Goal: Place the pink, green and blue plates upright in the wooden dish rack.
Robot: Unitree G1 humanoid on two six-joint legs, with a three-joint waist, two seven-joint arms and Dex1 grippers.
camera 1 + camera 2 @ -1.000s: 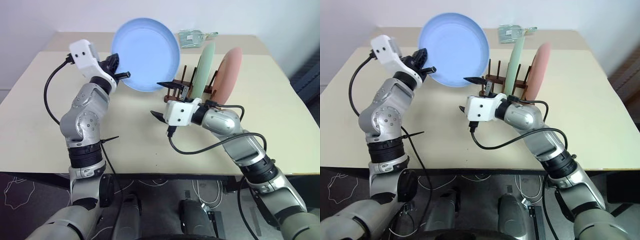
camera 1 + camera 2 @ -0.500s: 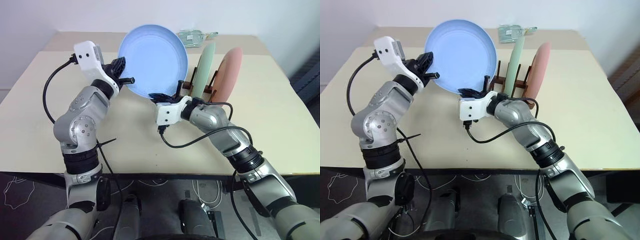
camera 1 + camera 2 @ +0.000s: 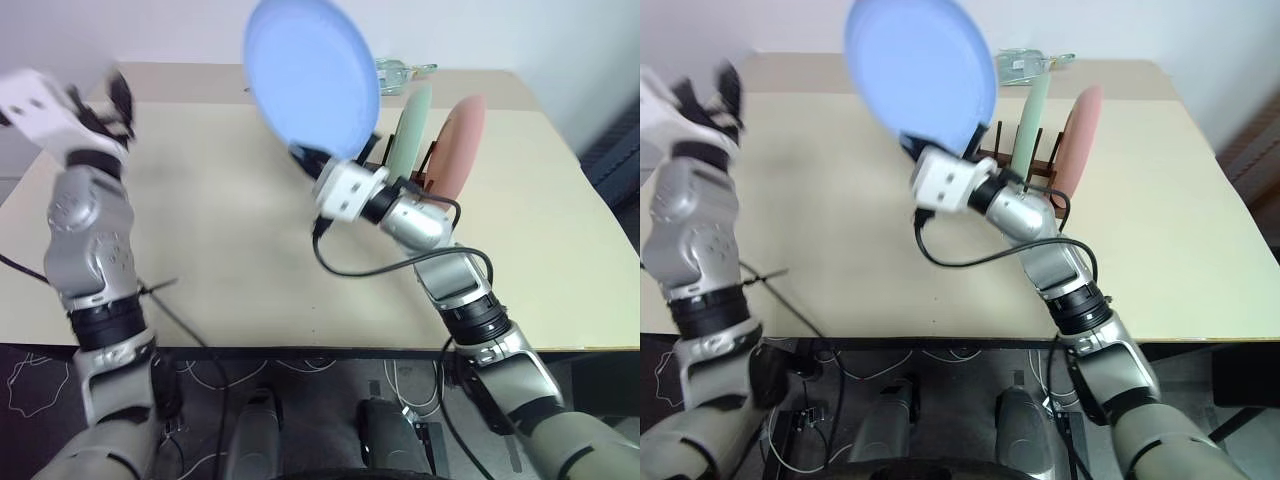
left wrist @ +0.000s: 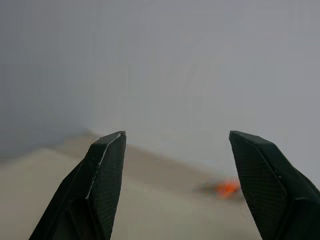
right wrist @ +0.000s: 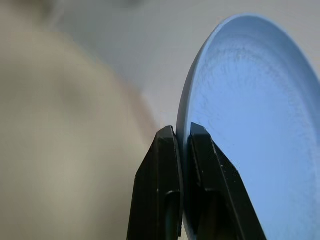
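right wrist view: the right gripper [image 5: 182, 137] is pinching the rim of the blue plate [image 5: 250, 130], one black finger on each face, pressed tight against the thin edge.
left eye view: the right gripper [image 3: 312, 158] is holding the blue plate [image 3: 312, 75] up in the air by its near lower rim, the disc standing nearly upright above the table [image 3: 230, 230], just left of the wooden dish rack [image 3: 425, 172].
left gripper: the left gripper [image 3: 112, 98] is hanging spread at the far left, well apart from the plate; in the left wrist view its two fingers [image 4: 100, 185] are standing wide with nothing between them.
rack: the green plate [image 3: 407, 142] and the pink plate [image 3: 458, 145] are already standing upright in the rack, green on the left, pink on the right; the free slots seem to be on the left side, next to the green plate.
handling: the blue plate is looking stiff, light and matte, likely not very slippery, yet a single pinch at the edge is leaving the whole disc cantilevered above the fingers, so it could pivot or swing in the grip.
where to hold: the rim is the only thin part that fits between the fingers; a hold low on the edge is keeping the opposite side free to go down between the pegs.
risk: the plate could knock the green plate or catch on a peg while lowering.
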